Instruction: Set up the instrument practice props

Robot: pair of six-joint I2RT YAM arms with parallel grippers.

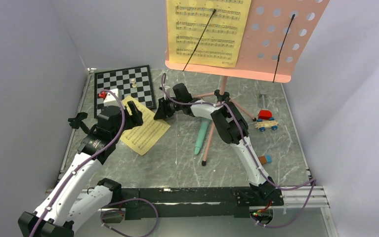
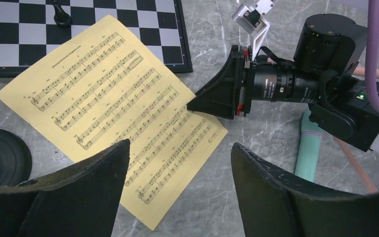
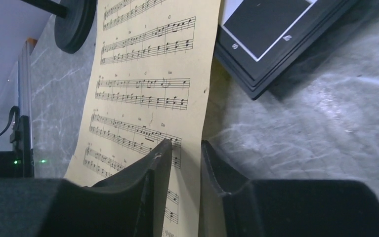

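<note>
Grey marble table (image 1: 177, 158), white walls. One sheet (image 1: 145, 129) was found lying on it, a corner overlapping the chessboard (image 1: 123, 86). Left gripper (image 2: 180, 145) was held wide open above the sheet, empty. Right gripper (image 3: 186, 144) was set close about the sheet's edge; whether it was pinched could not be told. Second sheet (image 1: 207, 32) was propped on the stand (image 1: 281, 39).

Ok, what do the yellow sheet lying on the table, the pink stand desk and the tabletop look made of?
Yellow sheet: thin matte paper, going by printed staves and its flat lie. Pink stand desk: rigid perforated panel, matte; painted metal or plastic, can't tell. Tabletop: grey marble look with white veins, slight sheen; possibly laminate.
</note>
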